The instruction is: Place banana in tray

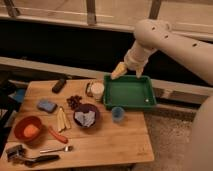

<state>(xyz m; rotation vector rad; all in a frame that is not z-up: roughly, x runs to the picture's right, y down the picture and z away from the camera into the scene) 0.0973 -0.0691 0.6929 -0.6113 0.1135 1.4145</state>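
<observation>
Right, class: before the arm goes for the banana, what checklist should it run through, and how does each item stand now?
1. Banana on the table, beside the dark bowl: ok.
2. Tray has free room: ok.
3. Gripper open and empty: ok.
4. Gripper above the banana: not ok; it is over the tray's far left corner.
5. Banana clear of the orange-red stick: cannot tell.

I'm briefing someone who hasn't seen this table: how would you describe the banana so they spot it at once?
On the wooden table, look left of the green tray, whose back-left corner the gripper hovers over. Just left of the dark purple bowl lies the banana: slim pale-yellow pieces, unlike the orange-red stick in front of them.
</observation>
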